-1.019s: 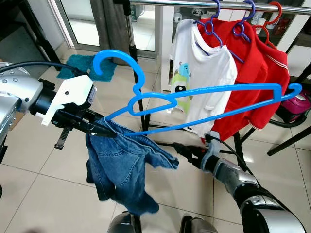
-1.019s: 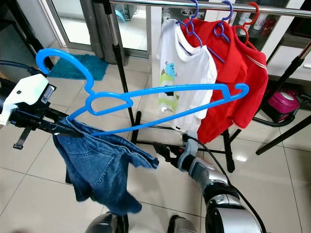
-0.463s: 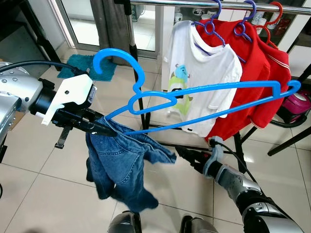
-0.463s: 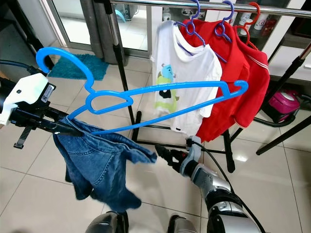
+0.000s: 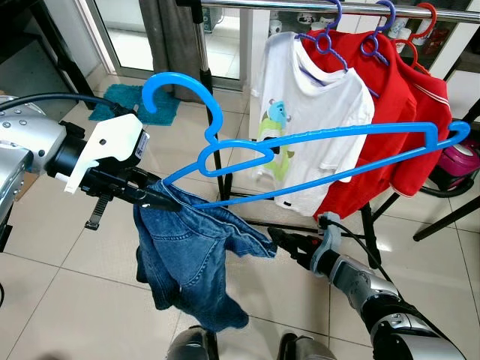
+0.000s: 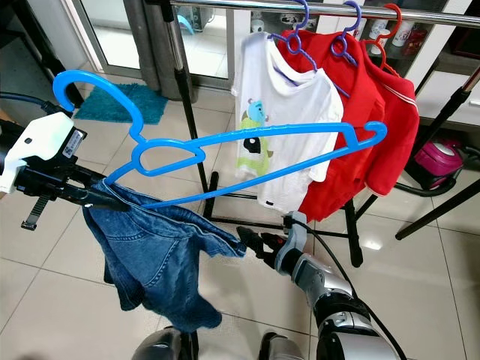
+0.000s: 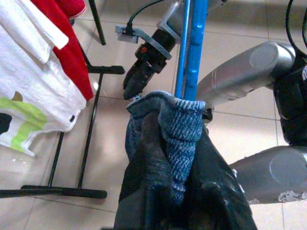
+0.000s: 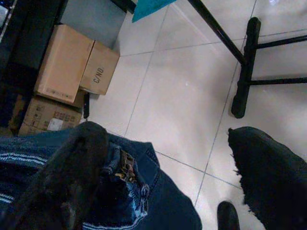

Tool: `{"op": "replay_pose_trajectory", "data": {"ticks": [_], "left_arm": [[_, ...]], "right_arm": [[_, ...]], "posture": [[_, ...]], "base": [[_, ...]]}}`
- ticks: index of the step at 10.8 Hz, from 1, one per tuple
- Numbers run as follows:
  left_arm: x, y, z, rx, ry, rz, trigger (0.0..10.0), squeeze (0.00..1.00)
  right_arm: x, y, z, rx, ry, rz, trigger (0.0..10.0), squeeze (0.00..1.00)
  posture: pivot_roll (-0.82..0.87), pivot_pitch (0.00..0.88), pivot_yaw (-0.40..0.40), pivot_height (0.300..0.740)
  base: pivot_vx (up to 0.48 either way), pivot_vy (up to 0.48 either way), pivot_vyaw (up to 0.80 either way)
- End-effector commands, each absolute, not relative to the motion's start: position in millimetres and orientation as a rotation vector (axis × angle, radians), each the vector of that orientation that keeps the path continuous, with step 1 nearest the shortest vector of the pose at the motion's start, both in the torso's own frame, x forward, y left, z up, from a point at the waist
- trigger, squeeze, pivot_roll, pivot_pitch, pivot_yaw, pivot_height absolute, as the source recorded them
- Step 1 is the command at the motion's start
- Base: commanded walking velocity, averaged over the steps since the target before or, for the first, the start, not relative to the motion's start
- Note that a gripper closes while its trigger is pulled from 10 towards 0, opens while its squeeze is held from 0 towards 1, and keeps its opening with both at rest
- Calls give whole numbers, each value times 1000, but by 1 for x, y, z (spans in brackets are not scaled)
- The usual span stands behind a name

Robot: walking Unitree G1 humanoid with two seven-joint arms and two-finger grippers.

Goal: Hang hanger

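The left gripper (image 5: 161, 199) holds the blue hanger (image 5: 315, 161) and denim garment (image 5: 191, 262) low before the clothes rail (image 5: 330, 6), fingers pinching both. The right gripper (image 5: 285, 244) sits beside the denim's edge, fingers spread.

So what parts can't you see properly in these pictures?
- Left gripper fingertips: denim shorts wrap them, left wrist view too.
- Blue hanger lower bar's left end: buried in the denim.
- Clothes rack: top edge cuts its rail; shirts cover its right legs.
- Right gripper: one finger blurred against denim; contact unclear.
- Cardboard boxes: print too small.
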State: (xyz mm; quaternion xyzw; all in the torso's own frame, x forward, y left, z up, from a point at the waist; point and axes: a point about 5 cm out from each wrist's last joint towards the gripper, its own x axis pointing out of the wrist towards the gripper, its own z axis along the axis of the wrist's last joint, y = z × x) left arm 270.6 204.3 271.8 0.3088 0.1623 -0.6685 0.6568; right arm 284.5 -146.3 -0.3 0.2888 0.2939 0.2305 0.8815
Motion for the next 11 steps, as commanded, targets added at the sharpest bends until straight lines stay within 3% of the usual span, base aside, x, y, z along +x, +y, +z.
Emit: {"op": "replay_pose_trajectory", "data": {"ticks": [1, 2, 3, 11], "left_arm": [[270, 207, 285, 724, 318, -1488, 0, 0], [270, 207, 286, 725, 318, -1486, 0, 0], [271, 208, 286, 725, 317, -1481, 0, 0], [276, 212, 294, 736, 302, -1434, 0, 0]], "right_arm": [[279, -146, -6, 603, 637, 485, 3608, 0], [278, -147, -6, 602, 640, 489, 3176, 0], [277, -147, -8, 588, 651, 492, 0, 0], [270, -142, -15, 563, 696, 508, 0, 0]], "posture": [[95, 152, 32, 740], [94, 152, 32, 740], [92, 151, 34, 740], [101, 146, 35, 740]], "base": [[0, 0, 0], [0, 0, 0], [0, 0, 0], [0, 0, 0]]}}
